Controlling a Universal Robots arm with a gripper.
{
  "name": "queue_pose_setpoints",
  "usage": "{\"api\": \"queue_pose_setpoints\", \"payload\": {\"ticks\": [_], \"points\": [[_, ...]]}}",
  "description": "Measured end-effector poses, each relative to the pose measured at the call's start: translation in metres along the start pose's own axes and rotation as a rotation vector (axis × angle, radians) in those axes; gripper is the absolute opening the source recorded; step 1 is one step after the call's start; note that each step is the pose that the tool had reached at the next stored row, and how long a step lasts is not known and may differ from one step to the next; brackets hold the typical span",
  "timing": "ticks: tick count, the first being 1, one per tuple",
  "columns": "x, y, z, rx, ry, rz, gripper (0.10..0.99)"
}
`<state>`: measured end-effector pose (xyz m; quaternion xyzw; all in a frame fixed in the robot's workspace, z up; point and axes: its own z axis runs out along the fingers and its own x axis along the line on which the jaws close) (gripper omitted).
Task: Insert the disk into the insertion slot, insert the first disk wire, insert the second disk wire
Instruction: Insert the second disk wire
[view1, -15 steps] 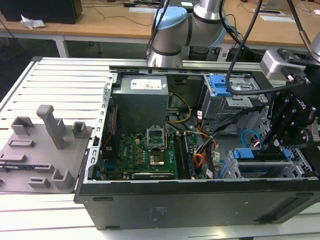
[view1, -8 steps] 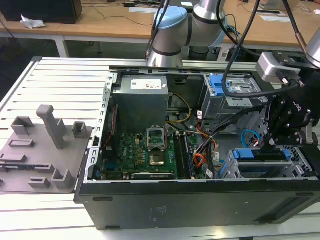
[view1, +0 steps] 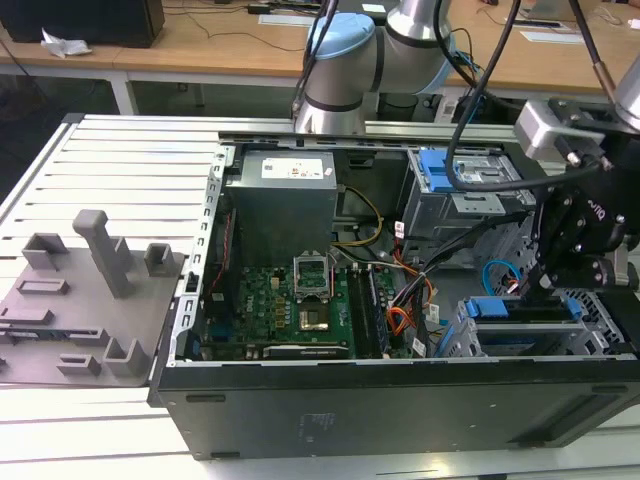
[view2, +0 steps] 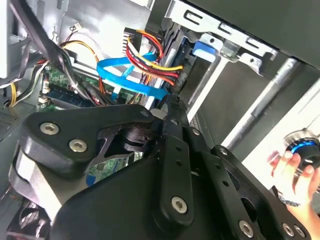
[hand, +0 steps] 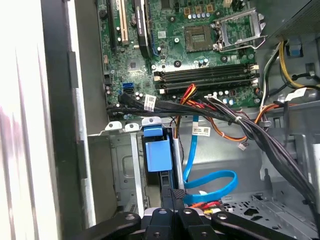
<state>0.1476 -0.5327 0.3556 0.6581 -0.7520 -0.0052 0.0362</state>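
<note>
- The disk (view1: 525, 310), in its blue carrier frame, sits in the insertion slot (view1: 480, 338) of the silver drive cage, near the front corner of the open computer case (view1: 400, 410) on the exterior view's right. From what I see it is seated, blue tab showing at the bay mouth.
- In the first wrist view the disk's blue tab (hand: 157, 152) lies just ahead of my pincer (hand: 172, 192), long axis running straight away from the fingertips, into the bay.
- Just beside it loops the blue data cable (hand: 212, 182), with the red, yellow and orange power wires (view2: 150, 60) bunched close by; both sit very near the fingertips.
- The pincer hangs directly over the cage, fingers drawn fully together; whether they pinch a wire plug I cannot tell.
- A person's hand (view2: 292, 172) shows outside the case in the second wrist view.
</note>
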Motion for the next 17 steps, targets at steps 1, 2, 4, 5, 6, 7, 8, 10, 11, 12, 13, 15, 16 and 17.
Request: {"api": "queue_pose_setpoints", "payload": {"ticks": [1,2,4,5,6,7,8,10,11,12,13,15,16,17], "points": [[0.0003,0.0004,-0.0069,0.0,0.0001,0.0,0.106],[0.0005,0.0006,-0.0108,0.0,0.0002,0.0,0.106],[0.001,0.0012,-0.0209,0.0,0.0001,0.0,0.106],[0.0011,0.0013,-0.0234,0.0,0.0001,0.0,0.106],[0.0012,0.0014,-0.0258,0.0,0.0001,0.0,0.106],[0.0014,0.0016,-0.0287,0.0,0.0001,0.0,0.106],[0.0015,0.0018,-0.0317,0.0,0.0002,0.0,0.106],[0.0019,0.0041,-0.033,0.001,-0.0016,0.0,0.106],[0.0021,0.0053,-0.0332,0.002,-0.002,0.0,0.106],[0.0022,0.0057,-0.0332,0.002,-0.0022,0.0,0.106],[0.0022,0.0057,-0.0332,0.002,-0.0023,0.0,0.106],[0.0022,0.0059,-0.0332,0.002,-0.0023,0.0,0.106],[0.0022,0.006,-0.0332,0.002,-0.0022,0.0,0.106],[0.0022,0.006,-0.0332,0.002,-0.0022,0.0,0.106]]}}
